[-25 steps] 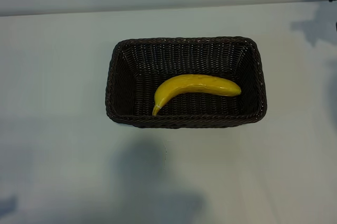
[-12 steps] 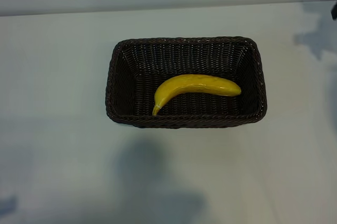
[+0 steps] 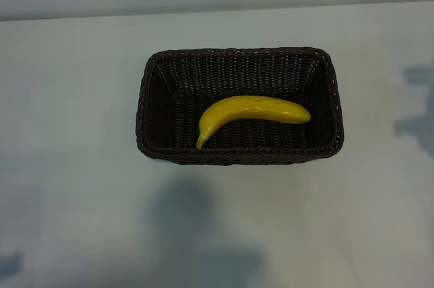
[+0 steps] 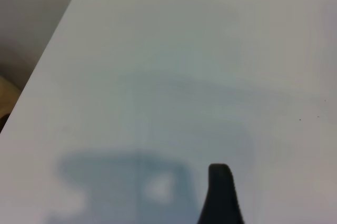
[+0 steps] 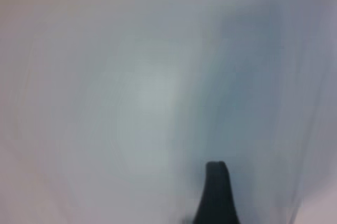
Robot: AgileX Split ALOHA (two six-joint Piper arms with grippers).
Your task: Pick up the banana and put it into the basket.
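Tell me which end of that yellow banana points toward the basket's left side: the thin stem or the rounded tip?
The thin stem. The curved yellow banana lies inside the dark brown woven wicker basket, its tapered stem at the lower left and its blunt rounded tip toward the right wall.

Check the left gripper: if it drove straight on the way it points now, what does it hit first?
Probably just the bare table. The left wrist view shows one dark fingertip over plain white tabletop with only shadows ahead. The banana lies in the basket, neither in that view. Depth is unclear.
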